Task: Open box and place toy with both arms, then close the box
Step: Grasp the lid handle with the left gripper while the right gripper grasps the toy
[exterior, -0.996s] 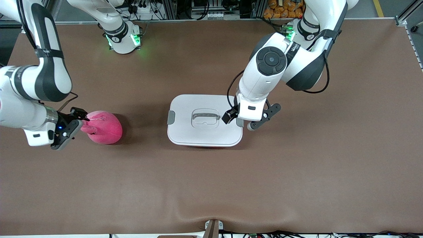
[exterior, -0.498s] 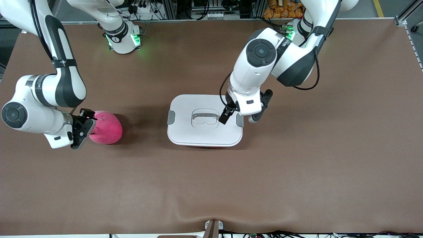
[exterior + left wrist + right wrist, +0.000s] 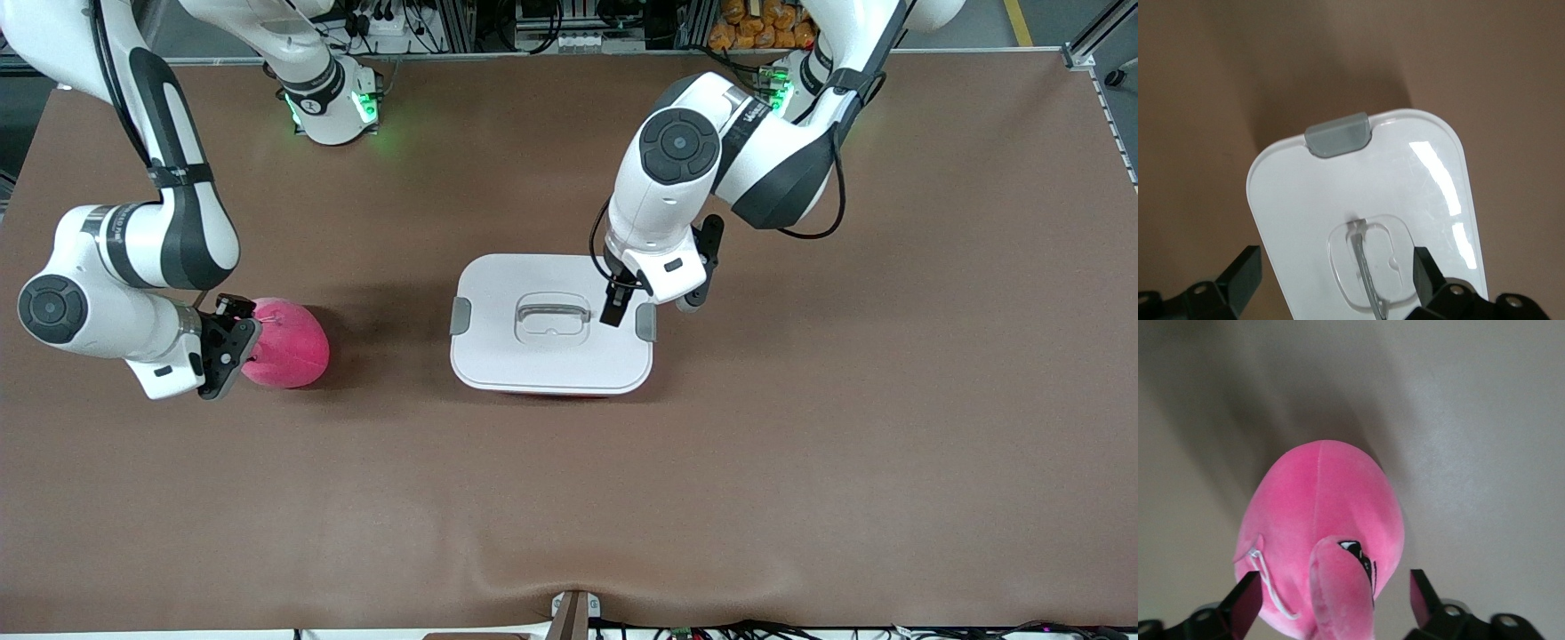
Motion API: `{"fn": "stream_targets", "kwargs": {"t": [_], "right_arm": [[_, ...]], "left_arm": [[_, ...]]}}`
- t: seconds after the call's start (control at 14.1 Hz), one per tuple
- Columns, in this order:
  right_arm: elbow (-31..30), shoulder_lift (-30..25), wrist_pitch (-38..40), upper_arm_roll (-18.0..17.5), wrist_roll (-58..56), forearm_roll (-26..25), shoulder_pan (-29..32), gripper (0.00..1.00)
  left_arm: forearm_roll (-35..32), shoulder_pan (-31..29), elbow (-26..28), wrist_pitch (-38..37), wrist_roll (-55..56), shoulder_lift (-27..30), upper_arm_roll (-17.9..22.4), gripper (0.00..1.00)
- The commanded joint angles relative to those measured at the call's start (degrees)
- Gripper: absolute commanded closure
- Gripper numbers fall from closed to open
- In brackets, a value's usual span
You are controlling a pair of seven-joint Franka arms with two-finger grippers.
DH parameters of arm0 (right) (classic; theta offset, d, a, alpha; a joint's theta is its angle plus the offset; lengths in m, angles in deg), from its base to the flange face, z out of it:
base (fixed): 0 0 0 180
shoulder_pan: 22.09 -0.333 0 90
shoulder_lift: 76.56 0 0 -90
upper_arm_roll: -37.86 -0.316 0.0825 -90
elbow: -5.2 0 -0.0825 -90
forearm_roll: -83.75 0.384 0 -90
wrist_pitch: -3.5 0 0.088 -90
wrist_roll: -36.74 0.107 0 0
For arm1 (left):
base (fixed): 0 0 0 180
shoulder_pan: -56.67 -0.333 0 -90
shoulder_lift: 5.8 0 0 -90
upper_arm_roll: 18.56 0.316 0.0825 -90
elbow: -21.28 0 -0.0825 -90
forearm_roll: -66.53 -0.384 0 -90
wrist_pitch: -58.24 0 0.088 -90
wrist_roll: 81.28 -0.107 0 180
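Note:
The box [image 3: 533,360] stands mid-table with its white lid on, recessed handle [image 3: 553,316] in the middle and a grey clip at each end [image 3: 460,316]. My left gripper [image 3: 651,308] is open and empty over the box's end toward the left arm. In the left wrist view [image 3: 1335,275] the handle [image 3: 1368,273] lies between its fingers, and the other end's clip [image 3: 1338,133] shows. The hot-pink toy [image 3: 289,347] lies toward the right arm's end of the table. My right gripper [image 3: 233,351] is open, its fingers either side of the toy's limb [image 3: 1338,593].
The brown table [image 3: 800,444] spreads wide around the box and toy. The arms' bases with green lights [image 3: 333,107] stand along the table's edge farthest from the front camera. Cables and equipment lie past that edge.
My left gripper has turned and shifted over the lid's end toward the handle. My right gripper has closed in on the toy, its fingers now round the limb. Box and toy have not moved.

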Motion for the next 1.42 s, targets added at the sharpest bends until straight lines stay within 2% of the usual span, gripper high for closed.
{"fn": "stream_targets", "kwargs": {"t": [0.0, 0.07, 0.14, 0.57, 0.78, 1.0, 1.35], "right_arm": [[-1.3, -0.2, -2.4, -0.1, -4.0, -1.3, 0.7, 0.77], [-1.3, -0.2, -2.4, -0.1, -4.2, -1.3, 0.8, 0.97], [-1.3, -0.3, -2.3, -0.1, -4.3, -1.3, 0.7, 1.0], [-1.0, -1.0, -1.2, -0.1, -4.0, -1.3, 0.8, 1.0], [-0.8, -1.5, 0.2, 0.3, -3.3, -1.0, 0.9, 1.0], [-0.7, -2.1, 0.3, 0.2, -2.6, 0.1, 3.5, 1.0], [-0.4, -3.0, 0.6, 0.2, -2.2, 4.7, 6.5, 1.0]], "left_arm": [[-2.1, 0.5, -0.4, -1.0, 1.1, 0.0, 0.1, 0.0], [-4.0, 1.2, 0.0, -1.0, 1.1, 0.0, -0.1, 0.0], [-5.4, 1.7, -0.1, -1.0, 1.3, 0.0, -0.1, 0.0], [-6.0, 3.4, -0.5, -0.2, 7.3, -1.9, -0.1, 0.0], [-6.2, 4.8, -0.6, 3.9, 12.8, -3.5, 0.2, 0.0], [-10.9, 6.6, -0.5, 5.4, 18.8, -5.3, 0.0, 0.0], [-12.4, 8.9, -1.1, 9.7, 23.0, -8.1, 0.4, 0.0]]}}
